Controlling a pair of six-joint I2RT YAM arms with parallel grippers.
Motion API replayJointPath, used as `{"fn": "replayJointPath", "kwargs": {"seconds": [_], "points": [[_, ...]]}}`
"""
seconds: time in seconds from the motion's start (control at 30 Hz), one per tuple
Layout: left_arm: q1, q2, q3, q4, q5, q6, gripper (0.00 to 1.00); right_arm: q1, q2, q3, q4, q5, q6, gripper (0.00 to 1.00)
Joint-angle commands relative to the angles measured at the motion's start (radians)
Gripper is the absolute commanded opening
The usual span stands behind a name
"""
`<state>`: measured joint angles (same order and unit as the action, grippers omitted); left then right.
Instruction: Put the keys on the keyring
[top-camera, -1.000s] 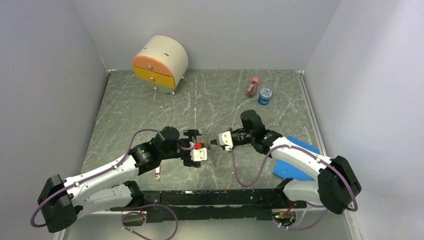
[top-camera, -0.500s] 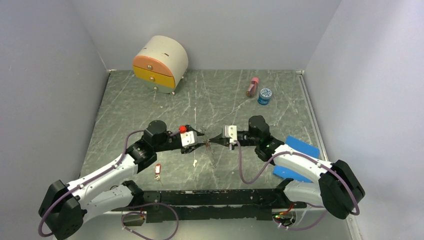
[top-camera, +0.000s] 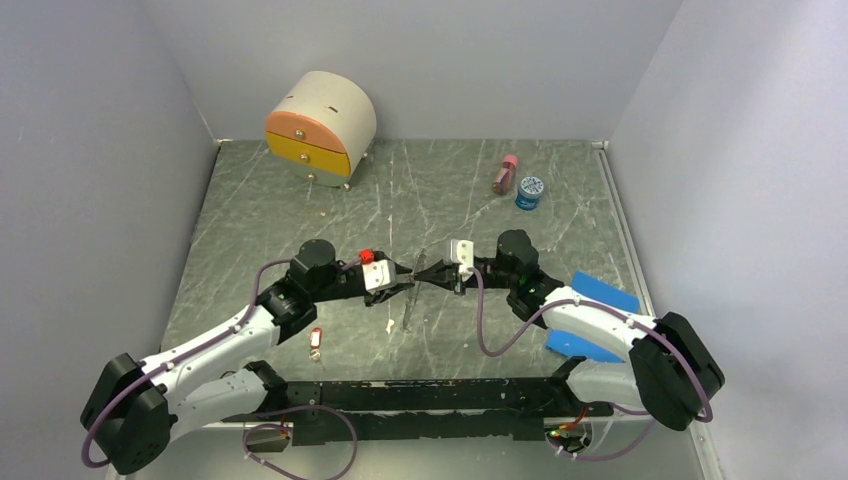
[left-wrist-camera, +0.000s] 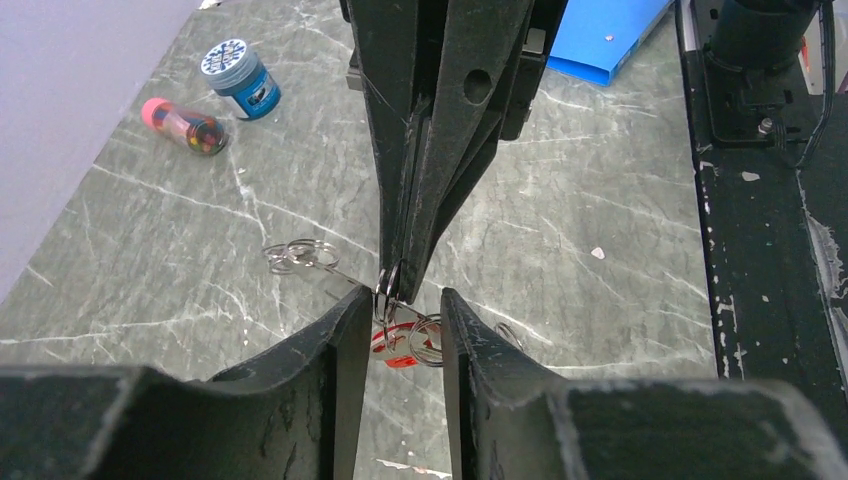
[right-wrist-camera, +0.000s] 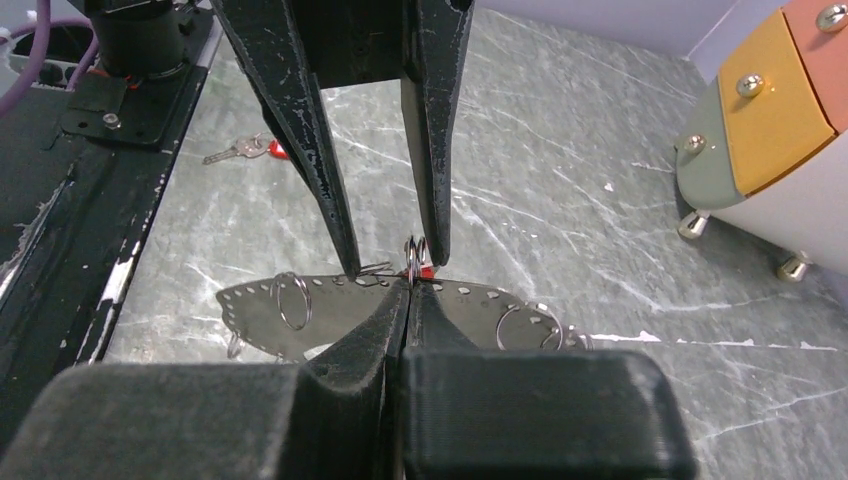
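Mid-table, the right gripper (right-wrist-camera: 410, 285) clenched the keyring (top-camera: 409, 310) while the left gripper (left-wrist-camera: 400, 300) straddled a red-tagged key (left-wrist-camera: 395, 342); whether it gripped was unclear. Another key (top-camera: 316, 341) lay unthreaded on the table (top-camera: 500, 220).

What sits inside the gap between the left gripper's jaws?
A red-tagged key with small metal rings, just below the right gripper's shut tip. The jaws of the left gripper cover the key's sides, so its blade and any contact are hidden.

Left tool (top-camera: 405, 275) tip-to-tip with right tool (top-camera: 428, 275); bare tabletop (top-camera: 450, 200) beyond.
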<state>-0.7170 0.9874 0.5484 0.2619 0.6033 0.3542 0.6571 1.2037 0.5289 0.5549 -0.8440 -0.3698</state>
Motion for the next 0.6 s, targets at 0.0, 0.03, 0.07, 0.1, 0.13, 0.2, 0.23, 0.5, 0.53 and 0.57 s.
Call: {"fn": "replayJointPath", "kwargs": {"seconds": [0.0, 0.03, 0.07, 0.1, 0.13, 0.2, 0.23, 0.5, 0.53, 0.57], "points": [[0.003, 0.007, 0.005, 0.009, -0.016, 0.018, 0.34, -0.001, -0.001, 0.040, 0.069, -0.015, 0.014, 0.00], [0.003, 0.007, 0.005, 0.009, -0.018, 0.022, 0.31, -0.002, 0.000, 0.041, 0.068, -0.015, 0.015, 0.00], [0.003, 0.008, 0.008, 0.003, -0.020, 0.025, 0.27, -0.001, 0.000, 0.041, 0.069, -0.015, 0.015, 0.00], [0.003, 0.009, 0.010, -0.004, -0.021, 0.028, 0.19, -0.002, -0.001, 0.041, 0.071, -0.016, 0.017, 0.00], [0.003, 0.012, 0.015, -0.016, -0.019, 0.036, 0.14, -0.002, -0.001, 0.040, 0.072, -0.017, 0.019, 0.00], [0.003, 0.016, 0.023, -0.028, -0.012, 0.042, 0.09, -0.001, 0.000, 0.040, 0.074, -0.019, 0.021, 0.00], [0.003, 0.018, 0.026, -0.030, -0.011, 0.045, 0.04, -0.001, 0.000, 0.039, 0.073, -0.020, 0.022, 0.00], [0.004, 0.018, 0.058, -0.069, -0.031, 0.055, 0.03, -0.002, 0.002, 0.054, 0.049, -0.020, 0.011, 0.00], [0.003, 0.019, 0.071, -0.092, -0.035, 0.060, 0.02, -0.002, -0.001, 0.056, 0.034, -0.016, 0.002, 0.03], [0.003, 0.020, 0.093, -0.134, -0.042, 0.066, 0.03, -0.002, -0.005, 0.061, 0.020, -0.005, -0.006, 0.08]]}}
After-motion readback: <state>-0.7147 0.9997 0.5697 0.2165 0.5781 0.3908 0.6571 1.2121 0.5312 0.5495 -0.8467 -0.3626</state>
